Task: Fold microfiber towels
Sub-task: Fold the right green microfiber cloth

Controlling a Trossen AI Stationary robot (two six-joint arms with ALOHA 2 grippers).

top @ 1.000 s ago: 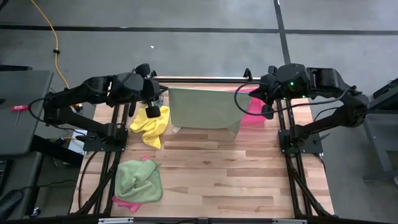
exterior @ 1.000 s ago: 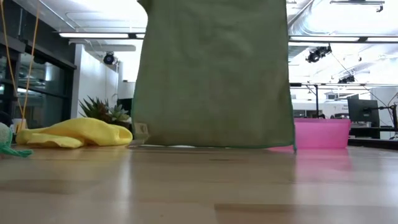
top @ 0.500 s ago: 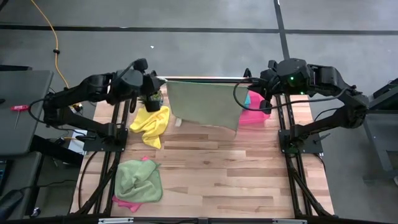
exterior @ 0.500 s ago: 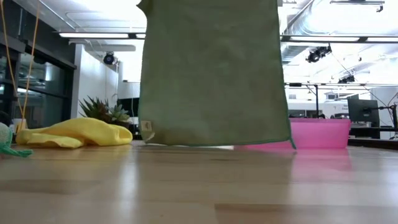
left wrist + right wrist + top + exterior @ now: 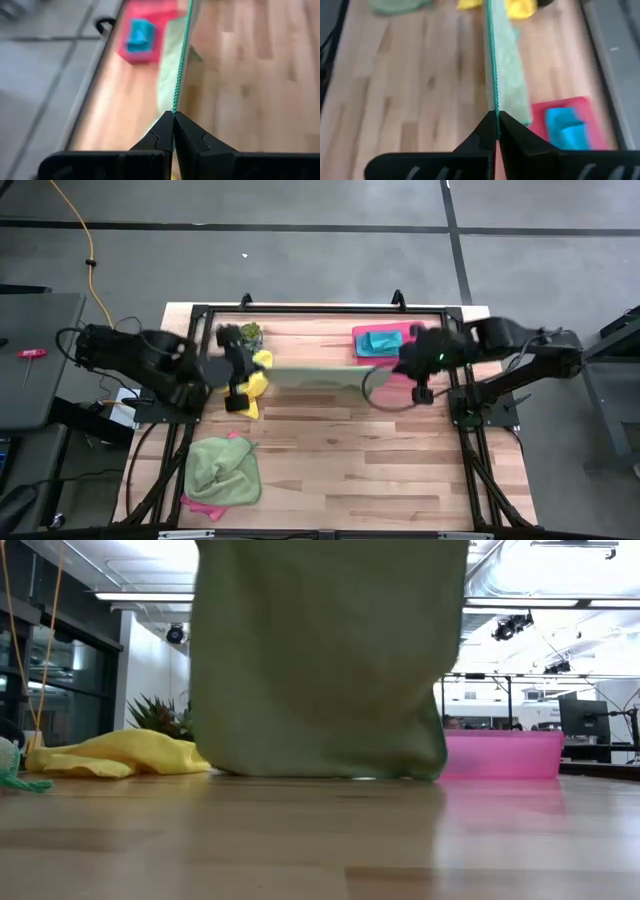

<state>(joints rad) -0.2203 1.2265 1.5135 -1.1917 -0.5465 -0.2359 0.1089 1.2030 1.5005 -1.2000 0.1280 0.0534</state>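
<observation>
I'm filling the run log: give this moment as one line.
phase: towel spread in air | left gripper: shut on green towel | right gripper: shut on green towel | hem: near table

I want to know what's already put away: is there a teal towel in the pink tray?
Yes. The high view shows a teal towel lying inside the pink tray at the table's far edge.

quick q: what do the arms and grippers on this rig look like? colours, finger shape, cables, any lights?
Both arms are matte black with chunky segmented links. The left gripper and right gripper each end in two flat black fingers tapering to pointed tips, with notched inner edges. A black cable loops loosely by the right arm, which shows a small green light near its wrist. No markings are readable.
</observation>
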